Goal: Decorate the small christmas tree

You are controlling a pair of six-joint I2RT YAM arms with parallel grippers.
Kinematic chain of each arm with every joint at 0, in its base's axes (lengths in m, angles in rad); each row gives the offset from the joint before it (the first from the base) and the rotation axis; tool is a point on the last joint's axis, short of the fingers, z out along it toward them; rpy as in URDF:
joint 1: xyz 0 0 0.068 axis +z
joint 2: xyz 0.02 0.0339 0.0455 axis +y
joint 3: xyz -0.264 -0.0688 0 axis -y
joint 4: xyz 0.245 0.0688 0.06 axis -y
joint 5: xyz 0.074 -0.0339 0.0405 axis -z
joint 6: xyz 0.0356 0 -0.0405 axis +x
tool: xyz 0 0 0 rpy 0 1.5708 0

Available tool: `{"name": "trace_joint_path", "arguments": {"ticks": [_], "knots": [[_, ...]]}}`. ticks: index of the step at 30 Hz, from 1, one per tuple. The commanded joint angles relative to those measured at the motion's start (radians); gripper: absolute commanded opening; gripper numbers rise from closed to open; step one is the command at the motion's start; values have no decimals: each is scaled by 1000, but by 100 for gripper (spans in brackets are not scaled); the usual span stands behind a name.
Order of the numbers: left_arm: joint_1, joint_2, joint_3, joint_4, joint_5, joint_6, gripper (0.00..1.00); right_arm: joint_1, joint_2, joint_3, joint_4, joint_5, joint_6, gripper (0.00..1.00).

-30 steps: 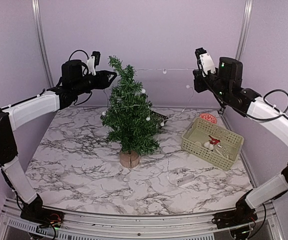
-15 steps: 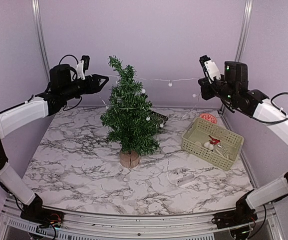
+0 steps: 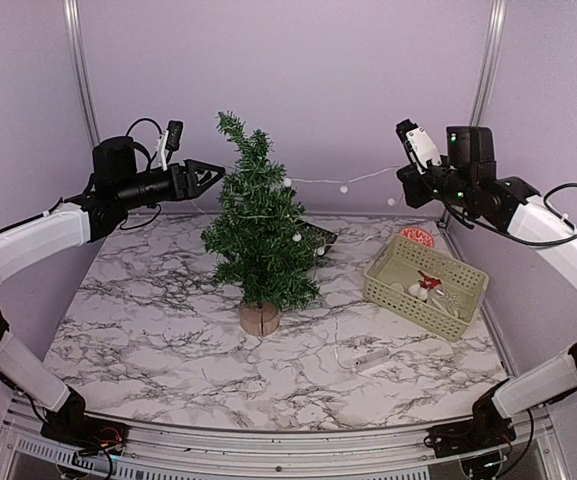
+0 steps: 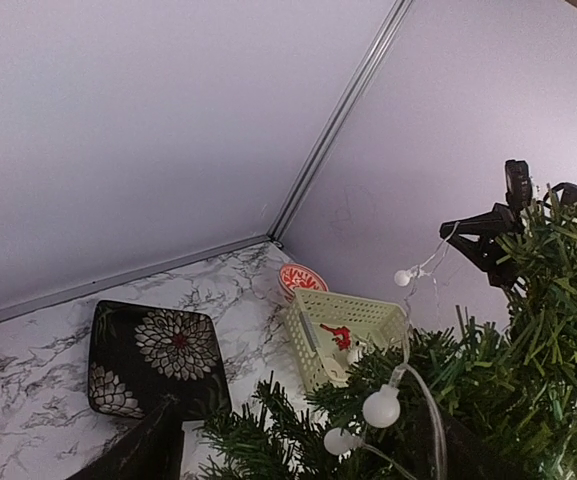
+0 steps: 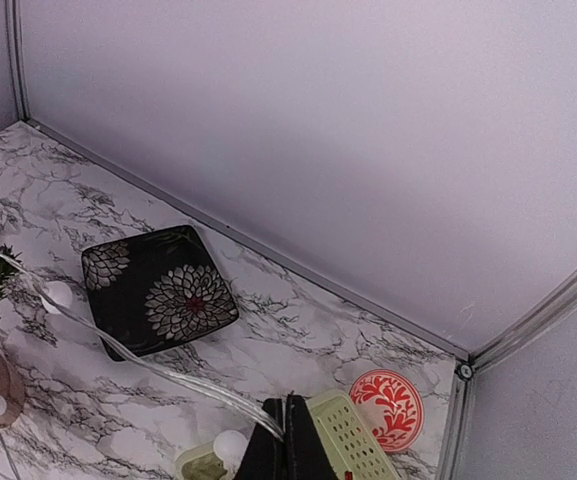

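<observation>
Tree (image 3: pixel 258 240) beside L fingers (image 3: pixel 206 170)

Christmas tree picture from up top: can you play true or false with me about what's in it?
1. The tree stands upright on a round wooden base. True.
2. The basket is empty. False: small red and white things lie in it.
3. The right hand is shut on the string of lights, which runs across to the tree. True.
4. The left hand holds the black flowered plate. False: it is open, up beside the tree. The plate lies on the table behind the tree.
5. A star sits on the treetop. False: the top is bare green.
</observation>
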Motion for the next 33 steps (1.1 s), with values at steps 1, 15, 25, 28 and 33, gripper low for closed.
{"name": "trace_joint_path", "arguments": {"ticks": [1, 15, 25, 28, 33], "knots": [[35, -14, -16, 64, 73, -123, 83, -16, -29, 50, -30, 20, -7, 0], [71, 16, -41, 161, 397, -361, 99, -23, -3, 78, -3, -78, 7, 0], [76, 35, -85, 425, 413, -608, 73, -24, 39, 105, 8, -128, 27, 0], [76, 40, -93, 445, 396, -622, 46, -24, 42, 108, 5, -132, 27, 0], [76, 37, -93, 475, 375, -655, 45, -24, 41, 104, 3, -132, 24, 0]]}}
